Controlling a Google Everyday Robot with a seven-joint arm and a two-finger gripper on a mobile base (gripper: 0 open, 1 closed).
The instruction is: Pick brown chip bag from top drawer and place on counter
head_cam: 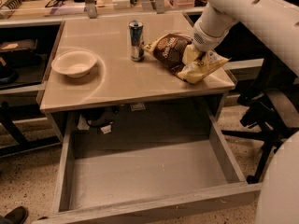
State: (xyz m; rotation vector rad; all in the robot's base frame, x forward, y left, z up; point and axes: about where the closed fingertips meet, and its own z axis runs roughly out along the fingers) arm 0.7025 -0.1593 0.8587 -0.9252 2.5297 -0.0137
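Placing step: crinkly dark-brown chip bag (pixel 170 50) lies on glossy beige counter (pixel 117 85), upper right of frame. The white gripper (pixel 197 57) sits at the bag's cream end, grip state can't tell. Next, I'd say: let go if holding & lift clear w/o dragging it.

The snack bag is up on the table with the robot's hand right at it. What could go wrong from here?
1. The brown chip bag lies by the counter's right edge, and its yellow end reaches about to that edge. The hand is down at that end, and when it pulls away the bag might slide off.
2. The can stands upright just left of the bag, so a nudge to the bag could tip it.
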